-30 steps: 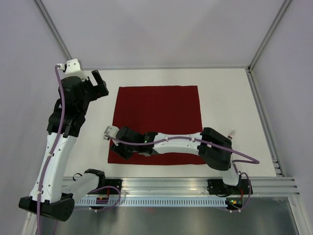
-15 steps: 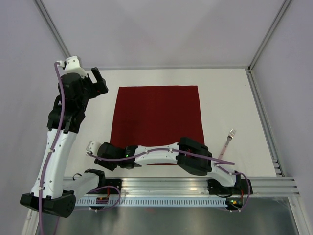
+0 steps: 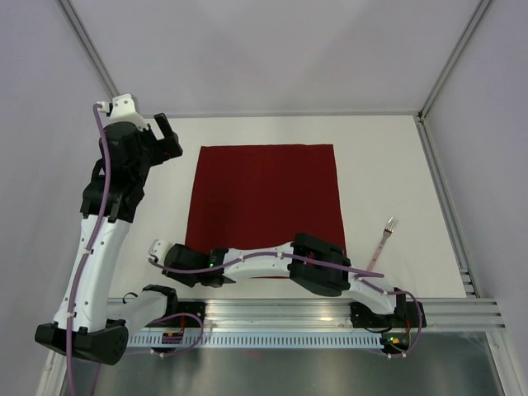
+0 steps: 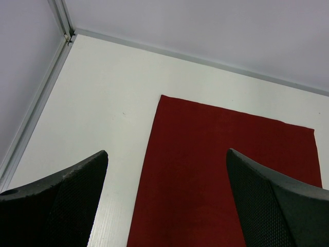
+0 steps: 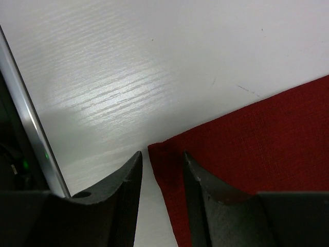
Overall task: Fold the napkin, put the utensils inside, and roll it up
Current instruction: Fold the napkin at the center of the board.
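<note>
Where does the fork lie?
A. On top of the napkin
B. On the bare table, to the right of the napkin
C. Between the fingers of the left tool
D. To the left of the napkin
B: in the top view the fork lies on the bare table, clear of the napkin's right edge.

White table (image 3: 388, 157), metal rail (image 3: 289, 309) along near edge, possibly slotted

r arm (image 3: 318, 266) spans near edge of napkin (image 3: 264, 194), fork (image 3: 384, 238) apart at right.
</note>
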Controlling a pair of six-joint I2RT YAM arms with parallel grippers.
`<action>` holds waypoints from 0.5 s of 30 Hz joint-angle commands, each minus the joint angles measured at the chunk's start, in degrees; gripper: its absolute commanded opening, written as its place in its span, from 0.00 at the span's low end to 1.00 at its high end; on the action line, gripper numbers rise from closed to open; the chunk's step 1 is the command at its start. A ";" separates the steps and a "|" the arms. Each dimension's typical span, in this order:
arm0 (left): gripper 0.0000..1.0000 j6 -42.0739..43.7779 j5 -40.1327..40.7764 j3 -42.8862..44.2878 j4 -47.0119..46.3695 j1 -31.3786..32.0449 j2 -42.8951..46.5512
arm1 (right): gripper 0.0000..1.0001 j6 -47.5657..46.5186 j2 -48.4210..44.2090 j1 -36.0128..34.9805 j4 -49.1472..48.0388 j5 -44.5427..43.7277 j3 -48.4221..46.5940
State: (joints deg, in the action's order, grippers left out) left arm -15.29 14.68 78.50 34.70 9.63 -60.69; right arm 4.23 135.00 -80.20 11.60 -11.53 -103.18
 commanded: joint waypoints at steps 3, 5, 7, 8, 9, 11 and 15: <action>1.00 0.52 -1.05 0.60 0.99 -0.49 -0.31 | 0.43 -0.36 1.93 -0.57 1.59 -2.97 -1.94; 1.00 0.52 -1.05 0.51 0.99 -0.49 -0.14 | 0.38 -0.54 2.02 -0.57 1.50 -3.06 -1.50; 1.00 0.52 -1.05 0.43 1.07 -0.49 0.04 | 0.28 -0.80 1.94 -0.66 1.50 -3.41 -1.68; 1.00 0.52 -1.05 0.51 0.99 -0.40 0.13 | 0.23 -1.15 1.85 -0.57 1.59 -3.59 -1.76; 1.00 0.61 -1.05 0.43 0.99 -0.49 0.30 | 0.20 -1.24 1.67 -0.57 1.68 -3.85 -1.85; 1.00 0.61 -1.23 0.60 0.81 -0.49 0.39 | 0.10 -1.68 1.06 -0.65 1.85 -4.29 -2.38; 1.00 0.52 -1.32 0.87 0.72 -0.57 0.74 | 0.00 -2.38 -0.70 -0.57 3.25 -4.82 -3.87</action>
State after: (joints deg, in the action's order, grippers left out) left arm -15.29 14.59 78.48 34.70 9.43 -61.08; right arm 2.85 135.22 -80.51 12.36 -14.02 -103.68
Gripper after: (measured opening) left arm 0.993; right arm 0.023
